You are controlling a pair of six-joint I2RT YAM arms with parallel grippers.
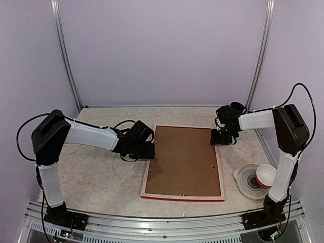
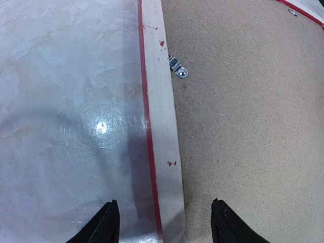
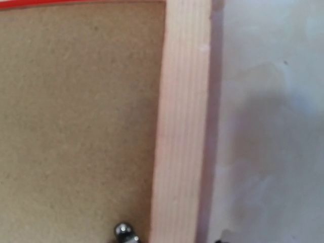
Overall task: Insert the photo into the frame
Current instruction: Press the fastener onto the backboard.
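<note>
1. The frame (image 1: 146,179) lies face down mid-picture with the backing board (image 1: 185,159) in it; the photo is hidden, perhaps beneath.
2. Your left gripper (image 2: 164,202) stands over the frame's left rail, fingers apart. The right gripper stands over the right rail, fingers part open.
3. Hold the board flat while turning the clip (image 2: 178,67).

Left arm (image 1: 88,135), right arm (image 1: 258,120): white link shells, black joint housings, thin black cables looping outside. Left tool (image 2: 163,212) black-fingered.

The frame (image 2: 162,126) back is bare pale wood, matt, with visible grain and a red-painted outer edge. The backing board (image 2: 243,126) is brown pressed fibre, matt and speckled. The clip (image 2: 178,68) is bright metal. The counter (image 2: 66,126) is smooth, glossy and marbled.
</note>
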